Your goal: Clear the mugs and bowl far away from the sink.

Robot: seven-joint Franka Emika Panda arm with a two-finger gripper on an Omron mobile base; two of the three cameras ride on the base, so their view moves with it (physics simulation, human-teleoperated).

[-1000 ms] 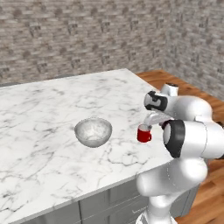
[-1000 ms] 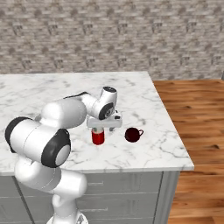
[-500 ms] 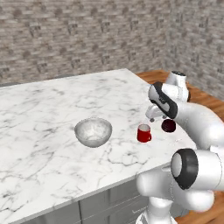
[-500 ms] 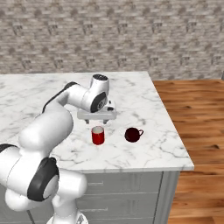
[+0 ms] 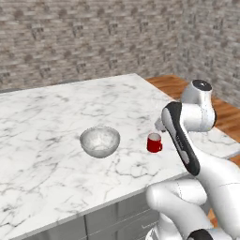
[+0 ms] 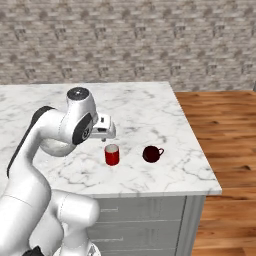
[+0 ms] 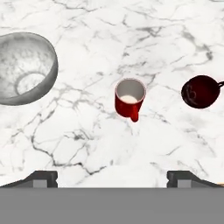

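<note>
My tool hangs wide open and empty above the white marble counter. The bright red cylindrical mug stands upright just below it, between the pale speckled translucent bowl and the dark maroon mug. Descending off-centre could tip the red mug. The arm hides the maroon mug from the left.

- Your arm rises from its base, bends sharply at the elbow and folds back toward the countertop.
- Your wrist points the hand downward, above the marble.
- Your gripper has its jaws spread wide, the two dark fingertips far apart.
- Nothing sits between the fingertips; you are holding nothing.
</note>
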